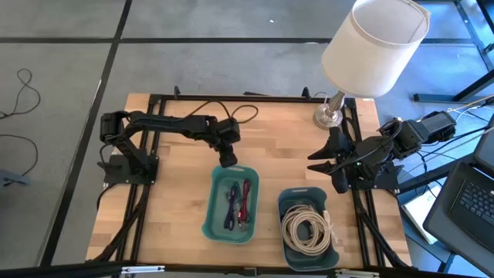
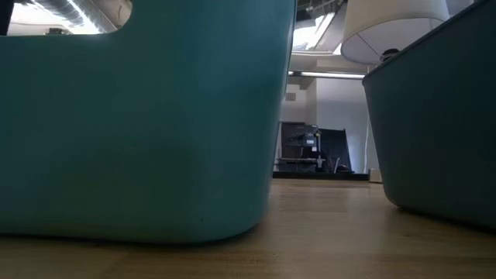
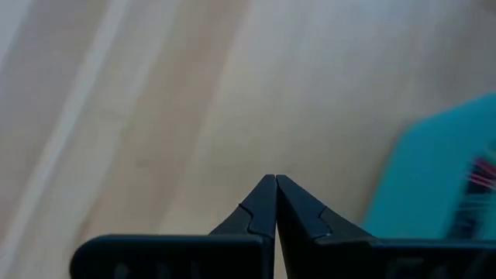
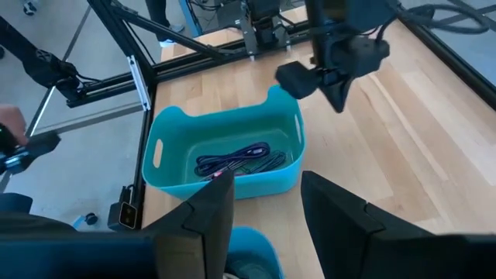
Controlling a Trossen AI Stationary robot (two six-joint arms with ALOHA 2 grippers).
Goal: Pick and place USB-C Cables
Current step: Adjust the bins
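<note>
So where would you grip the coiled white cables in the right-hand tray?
Take the cream-white coil across one side of its ring, coming straight down from above. It lies flat in the right tray, whose walls block a sideways approach, while the open centre leaves room for one of the fingers inside the loop.

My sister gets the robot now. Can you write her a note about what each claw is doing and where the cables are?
Left gripper: shut, empty, at the far edge of the left tray.
Right gripper: open, empty, waiting near the lamp.
Coloured leads lie in the left tray; cream coils lie in the right tray.
Done: no cable lies loose on the table.
Left: likely nothing, or moving cables between trays; check.
</note>
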